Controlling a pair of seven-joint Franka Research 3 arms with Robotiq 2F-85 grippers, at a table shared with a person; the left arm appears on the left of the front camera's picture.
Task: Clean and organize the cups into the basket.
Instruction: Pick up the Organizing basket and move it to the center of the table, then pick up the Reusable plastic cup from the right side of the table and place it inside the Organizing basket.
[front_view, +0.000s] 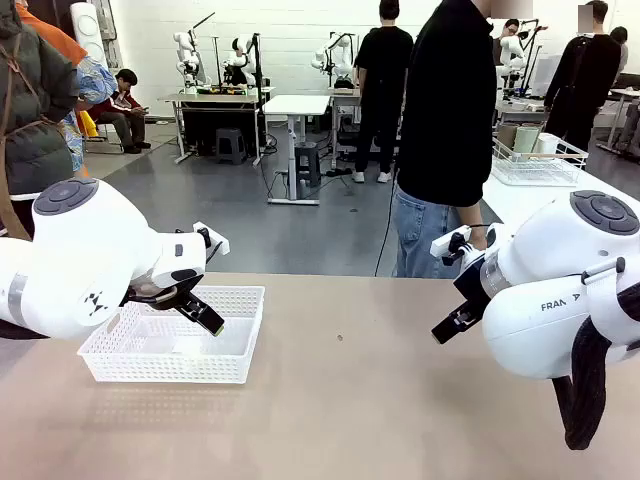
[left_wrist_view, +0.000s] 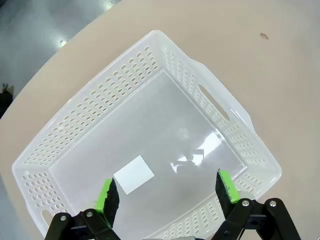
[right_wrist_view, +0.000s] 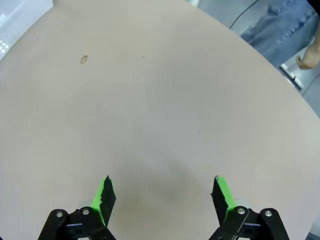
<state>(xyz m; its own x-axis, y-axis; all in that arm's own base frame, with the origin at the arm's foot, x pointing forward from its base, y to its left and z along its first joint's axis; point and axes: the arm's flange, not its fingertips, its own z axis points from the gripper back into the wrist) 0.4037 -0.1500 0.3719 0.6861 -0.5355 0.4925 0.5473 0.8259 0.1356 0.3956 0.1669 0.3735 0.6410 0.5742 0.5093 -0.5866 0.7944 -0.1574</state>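
Note:
The white perforated basket (front_view: 165, 366) sits on the left of the tan table with nothing in it but a small white label (left_wrist_view: 133, 174) on its floor. My left gripper (front_view: 203, 314) hangs open just above the basket's right half; in the left wrist view its gripper (left_wrist_view: 167, 192) spreads over the basket (left_wrist_view: 115, 85) floor. My right gripper (front_view: 448, 327) hovers open over bare table at the right, and in its wrist view the gripper (right_wrist_view: 162, 192) holds nothing. A pale green cup (front_view: 526, 138) and a tan cup (front_view: 507, 135) stand on a side table at the back right.
A person in black top and jeans (front_view: 445, 120) stands at the table's far edge; a hand (right_wrist_view: 309, 55) shows in the right wrist view. The cups stand in a white wire basket (front_view: 540, 168). Bare tabletop (front_view: 340, 400) spans middle and front.

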